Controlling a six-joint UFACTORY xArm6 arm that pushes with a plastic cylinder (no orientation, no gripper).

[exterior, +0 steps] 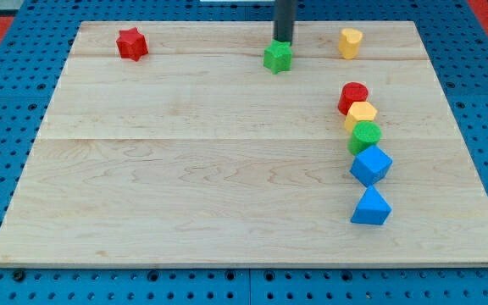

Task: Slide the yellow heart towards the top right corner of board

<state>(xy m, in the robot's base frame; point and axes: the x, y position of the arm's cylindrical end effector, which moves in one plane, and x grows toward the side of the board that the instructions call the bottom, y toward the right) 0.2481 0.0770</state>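
Near the top edge of the board (227, 169), a little right of the middle, my tip (283, 41) stands just behind the green star (278, 57), touching it or almost touching; the block hides the very end, so I cannot tell which. I have no fingers to spread or close, only a plain rod.

The yellow heart (351, 42) lies at about three o'clock from my tip, near it but clearly apart, and already close to the top right corner. Its way to the corner looks free.

I judge the heart to be a small, light and stiff block, probably plastic or painted wood, which slides easily on the smooth board. It cannot be gripped, only pushed. The best place to press seems to be its side at about eight o'clock, opposite the corner, and through its middle, because a push off the middle may turn it or let it slip away from the rod.

Other blocks are the red star (131, 43) far at nine o'clock, and a line of a red cylinder (353, 96), a yellow hexagon (362, 113), a green cylinder (365, 135), a blue cube (371, 164) and a blue triangle (371, 207) below the heart.
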